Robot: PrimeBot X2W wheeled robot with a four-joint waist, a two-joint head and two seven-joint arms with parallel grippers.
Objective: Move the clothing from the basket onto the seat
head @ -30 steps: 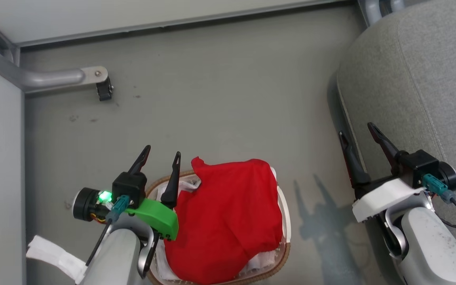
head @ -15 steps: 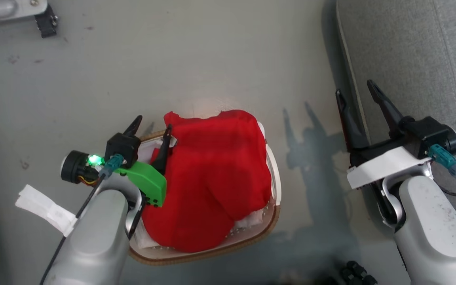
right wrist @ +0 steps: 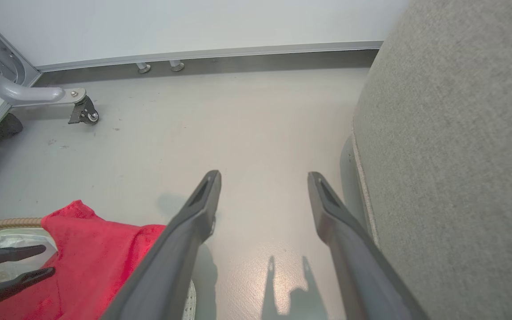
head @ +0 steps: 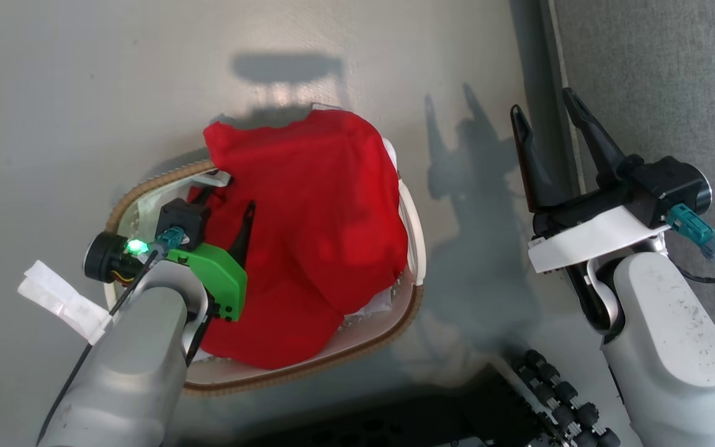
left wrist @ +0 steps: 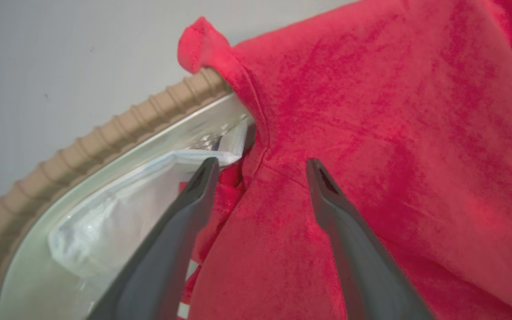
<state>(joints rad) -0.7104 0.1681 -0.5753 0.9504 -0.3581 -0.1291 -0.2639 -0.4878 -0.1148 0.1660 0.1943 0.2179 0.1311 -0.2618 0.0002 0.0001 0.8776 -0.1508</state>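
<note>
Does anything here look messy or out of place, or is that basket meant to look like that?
Only slightly. The red garment is heaped higher than the basket, and one corner flops out over the brown edge at the far end instead of lying inside. Nothing looks torn or broken.

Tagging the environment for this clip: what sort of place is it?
Likely a staged test room rather than a home: bare grey floor, plain white wall, a castered metal frame, plus a grey sofa seat and laundry basket.
</note>
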